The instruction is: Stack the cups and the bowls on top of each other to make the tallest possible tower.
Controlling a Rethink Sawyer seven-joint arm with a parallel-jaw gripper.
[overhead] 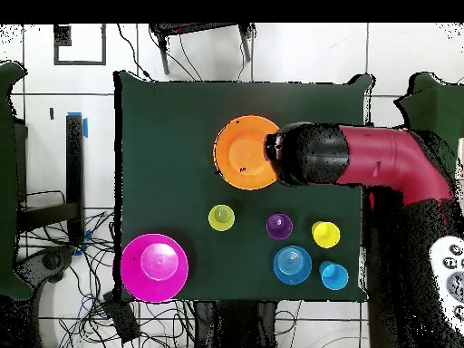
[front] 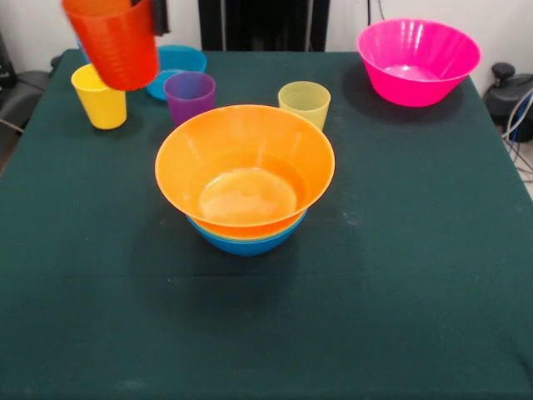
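Note:
The tower stands mid-table: the large orange-yellow bowl (front: 244,167) sits nested in a medium blue bowl (front: 246,243); from overhead only the orange-yellow bowl (overhead: 243,152) shows. My gripper (front: 140,7) is shut on the orange cup (front: 112,43) and holds it tilted, high above the table, at the top left of the front view. In the overhead view the arm's head (overhead: 308,154) covers the cup beside the bowl's rim. The yellow cup (front: 100,97), purple cup (front: 189,96) and pale yellow-green cup (front: 305,102) stand behind the tower. No green bowl shows.
A large pink bowl (front: 418,61) stands at the far right corner. A smaller blue bowl (front: 179,62) lies behind the purple cup. The blue cup (overhead: 333,275) stands near the table corner in the overhead view, next to that blue bowl (overhead: 293,265).

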